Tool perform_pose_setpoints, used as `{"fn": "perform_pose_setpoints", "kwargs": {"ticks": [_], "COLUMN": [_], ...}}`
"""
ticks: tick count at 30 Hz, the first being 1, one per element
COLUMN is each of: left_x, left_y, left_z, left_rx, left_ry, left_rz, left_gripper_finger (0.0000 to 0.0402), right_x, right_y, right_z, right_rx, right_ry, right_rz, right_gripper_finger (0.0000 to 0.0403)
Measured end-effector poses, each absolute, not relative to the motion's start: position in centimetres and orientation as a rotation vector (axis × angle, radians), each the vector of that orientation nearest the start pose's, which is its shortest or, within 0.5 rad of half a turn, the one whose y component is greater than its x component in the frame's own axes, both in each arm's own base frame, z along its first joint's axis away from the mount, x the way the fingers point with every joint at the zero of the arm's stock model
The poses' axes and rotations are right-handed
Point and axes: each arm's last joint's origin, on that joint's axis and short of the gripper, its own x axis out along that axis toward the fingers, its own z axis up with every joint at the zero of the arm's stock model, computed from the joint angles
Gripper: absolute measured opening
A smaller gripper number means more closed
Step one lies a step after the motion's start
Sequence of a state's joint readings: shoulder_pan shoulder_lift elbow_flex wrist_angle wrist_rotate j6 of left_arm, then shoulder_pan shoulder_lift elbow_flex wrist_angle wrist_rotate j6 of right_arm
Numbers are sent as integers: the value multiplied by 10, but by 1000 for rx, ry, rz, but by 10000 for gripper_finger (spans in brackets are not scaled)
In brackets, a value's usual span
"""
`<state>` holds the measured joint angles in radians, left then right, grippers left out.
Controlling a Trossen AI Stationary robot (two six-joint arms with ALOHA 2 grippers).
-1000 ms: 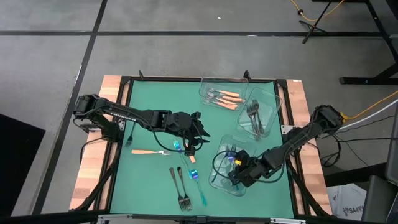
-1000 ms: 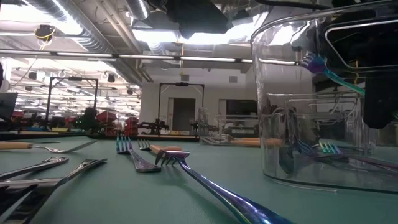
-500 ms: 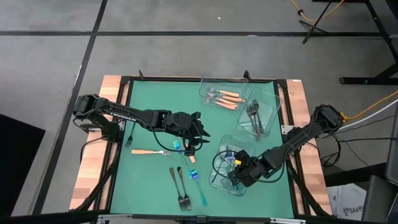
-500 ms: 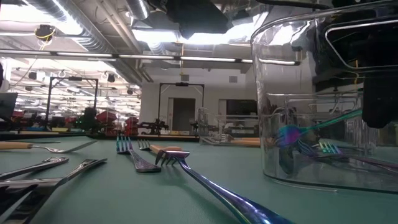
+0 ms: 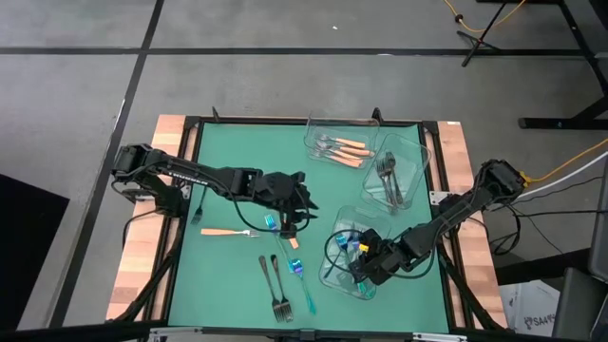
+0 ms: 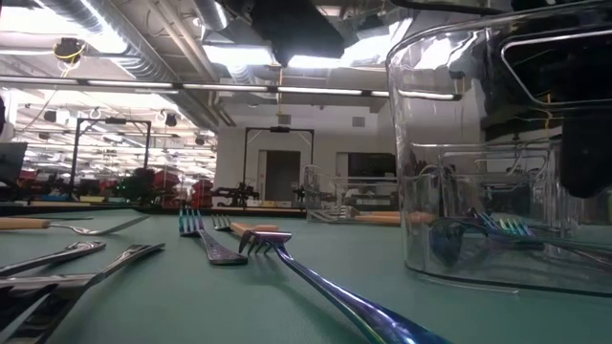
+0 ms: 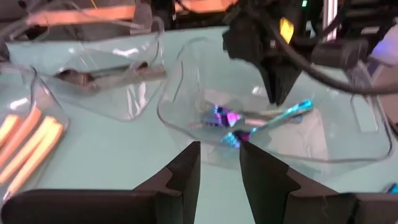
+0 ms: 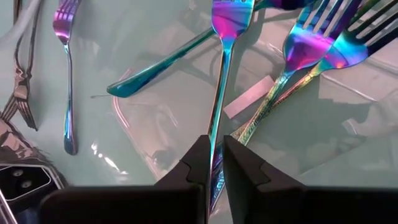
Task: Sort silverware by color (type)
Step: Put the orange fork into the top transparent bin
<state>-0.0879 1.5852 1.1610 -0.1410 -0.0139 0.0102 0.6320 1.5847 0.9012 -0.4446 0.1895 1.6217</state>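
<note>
The right gripper [image 5: 366,266] hangs over the near right tray [image 5: 332,277]. Its fingers are just a tiny bit apart, and I think it holds nothing. Right under it lie the shiny blue forks [image 8: 227,62], flat on the tray floor. One of them points straight away from the fingers, with its handle end running in below them.

The left gripper [image 5: 293,217] is in the middle of the green table [image 5: 228,161]. Its fingers are apart and empty.

Some forks are not sorted yet. An orange fork [image 5: 226,231] lies near the left gripper, on its left side, and stretches left to right. Two dark forks [image 5: 275,290] lie nearer the front edge and stretch from far to near. A loose blue fork [image 5: 306,290] lies just beside them, the other way round.

The orange fork is much closer to the left gripper, so that arm looks like the better one to pick next.

The far trays hold orange forks [image 5: 347,148] and dark forks [image 5: 388,176].

I see no words or labels that I can read.
</note>
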Motion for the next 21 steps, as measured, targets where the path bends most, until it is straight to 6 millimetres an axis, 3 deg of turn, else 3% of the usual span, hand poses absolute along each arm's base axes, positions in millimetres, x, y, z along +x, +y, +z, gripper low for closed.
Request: {"fn": "perform_pose_setpoints", "kwargs": {"ticks": [16, 21], "left_x": [337, 332], "left_y": [-29, -29], "left_z": [251, 246], "left_rx": [-6, -101], "left_ry": [812, 888], "left_rz": [-51, -1], "left_gripper_finger": [105, 105], "right_x": [234, 233], "right_y": [162, 162], "right_z": [195, 200], "right_rx": [967, 941], "right_ry": [954, 947], "right_rz": [-437, -403], "right_gripper_finger": [33, 33]}}
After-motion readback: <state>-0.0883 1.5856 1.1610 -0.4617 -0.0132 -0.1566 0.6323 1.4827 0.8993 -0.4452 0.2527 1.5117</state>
